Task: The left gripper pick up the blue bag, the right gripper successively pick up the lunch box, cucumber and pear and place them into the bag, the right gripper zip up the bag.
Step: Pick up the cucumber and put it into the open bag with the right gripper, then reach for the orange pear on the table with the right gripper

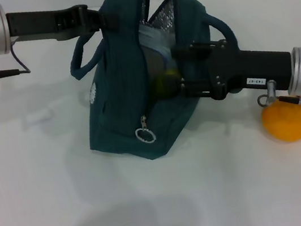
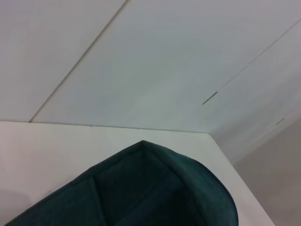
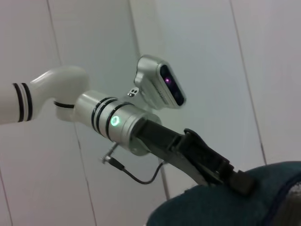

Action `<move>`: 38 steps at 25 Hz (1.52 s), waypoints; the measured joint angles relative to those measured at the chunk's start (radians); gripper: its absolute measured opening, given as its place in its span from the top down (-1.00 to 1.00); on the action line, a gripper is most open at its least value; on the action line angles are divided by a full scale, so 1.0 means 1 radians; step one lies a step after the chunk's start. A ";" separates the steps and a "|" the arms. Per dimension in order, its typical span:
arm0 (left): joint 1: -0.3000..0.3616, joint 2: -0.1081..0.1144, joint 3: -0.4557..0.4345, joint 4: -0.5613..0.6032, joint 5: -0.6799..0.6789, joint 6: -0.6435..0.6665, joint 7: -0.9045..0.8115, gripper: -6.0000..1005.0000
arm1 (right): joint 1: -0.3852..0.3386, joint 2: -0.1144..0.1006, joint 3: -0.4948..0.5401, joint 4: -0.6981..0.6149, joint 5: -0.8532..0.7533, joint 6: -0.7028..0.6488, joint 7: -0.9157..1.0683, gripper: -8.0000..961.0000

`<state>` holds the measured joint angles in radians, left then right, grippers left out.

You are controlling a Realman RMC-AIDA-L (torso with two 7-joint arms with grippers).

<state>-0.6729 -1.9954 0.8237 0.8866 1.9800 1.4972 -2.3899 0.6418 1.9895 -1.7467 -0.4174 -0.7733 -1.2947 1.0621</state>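
Two arms meet at the blue bag (image 1: 131,99), mid-table. Left gripper (image 1: 102,17) reaches in horizontally from the far left w/ its silver arm level, fingers clamped on the bag's top edge, holding the bag upright w/ its mouth gaping toward the right. Right gripper (image 1: 170,75) comes in horizontally from the right, fingertips inside the opening, part open by the cucumber (image 1: 166,83); only its dark green end shows, long axis approx. along the gripper, pointing left into the bag. Lunch box (image 1: 153,39) sits inside, far side, against the silvery lining. Zipper ring (image 1: 145,134) hangs on the near face. Pear (image 1: 286,119) rests on the table at right, just under the right wrist.
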 joint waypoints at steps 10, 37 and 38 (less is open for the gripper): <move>0.003 -0.003 0.000 0.000 0.000 0.000 0.007 0.80 | -0.102 0.002 0.277 -0.023 0.001 -0.188 -0.035 -0.57; 0.010 -0.008 -0.006 -0.025 -0.001 -0.009 0.022 0.80 | -0.395 0.002 0.449 0.155 -0.128 -0.195 -0.451 -0.52; 0.009 -0.008 -0.006 -0.025 -0.001 -0.009 0.023 0.80 | -0.393 0.004 0.449 0.154 -0.133 -0.189 -0.452 -0.52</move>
<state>-0.6636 -2.0032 0.8176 0.8620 1.9793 1.4879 -2.3673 0.2488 1.9937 -1.2972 -0.2630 -0.9059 -1.4837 0.6102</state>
